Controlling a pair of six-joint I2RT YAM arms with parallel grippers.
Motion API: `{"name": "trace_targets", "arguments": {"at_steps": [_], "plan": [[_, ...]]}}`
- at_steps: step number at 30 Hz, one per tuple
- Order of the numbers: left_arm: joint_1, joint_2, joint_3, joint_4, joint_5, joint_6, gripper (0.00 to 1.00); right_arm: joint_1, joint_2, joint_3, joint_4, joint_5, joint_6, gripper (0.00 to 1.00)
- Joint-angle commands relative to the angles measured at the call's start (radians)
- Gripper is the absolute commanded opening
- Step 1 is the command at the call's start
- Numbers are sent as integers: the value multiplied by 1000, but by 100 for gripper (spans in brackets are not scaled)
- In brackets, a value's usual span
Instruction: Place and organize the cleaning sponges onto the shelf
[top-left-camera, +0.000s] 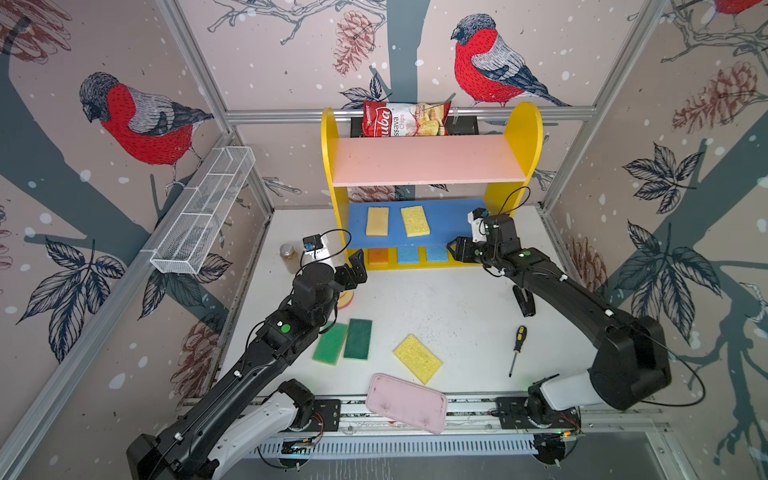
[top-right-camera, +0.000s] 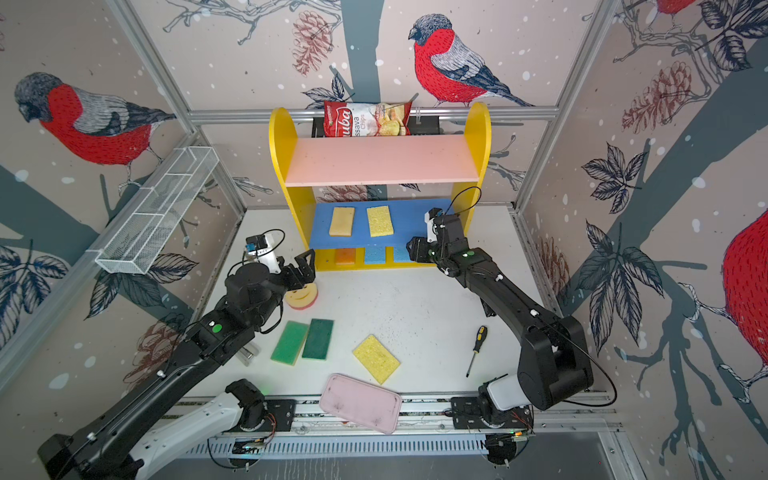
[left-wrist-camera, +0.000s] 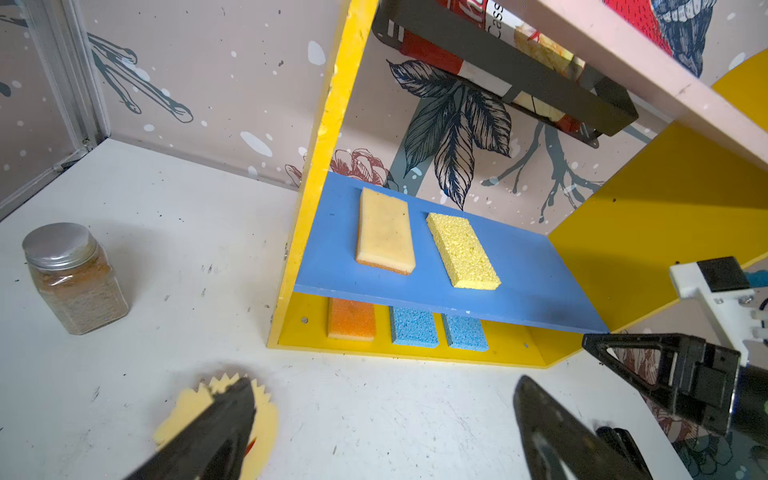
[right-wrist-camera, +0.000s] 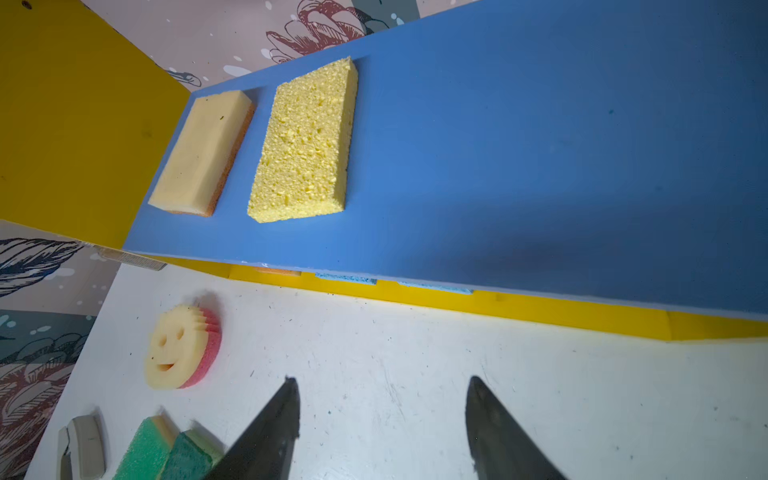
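Yellow-pink smiley sponge lies on table off shelf's front-left corner, so we hover left hand spread over it; right hand, apart and empty, faces blue board's free end.

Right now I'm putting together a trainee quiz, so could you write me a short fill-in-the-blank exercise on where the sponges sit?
1. The blue middle board holds ___ sponges.
2. On the yellow base, the orange sponge lies beside two ___ sponges.
3. The smiley-face sponge lies on the ___.
4. The shelf's only level without a sponge is coloured ___.

Missing words: two; blue; table; pink.
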Motion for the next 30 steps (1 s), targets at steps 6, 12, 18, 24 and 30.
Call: {"name": "trace_targets", "arguments": {"at_steps": [6,12,18,24,30], "plan": [[1,-60,-46,-9,-30,-90,96,-19,-30,-64,162,-158,75,4],[1,-68,-48,-34,-30,-92,96,39,77,20,199,-166,94,1],[3,-35,4,-73,-36,-45,96,109,208,124,212,-147,101,1],[3,-10,35,-94,-39,-11,96,134,288,173,224,-144,120,1],[5,-19,13,-72,-45,-11,96,139,347,224,213,-132,114,1]]}}
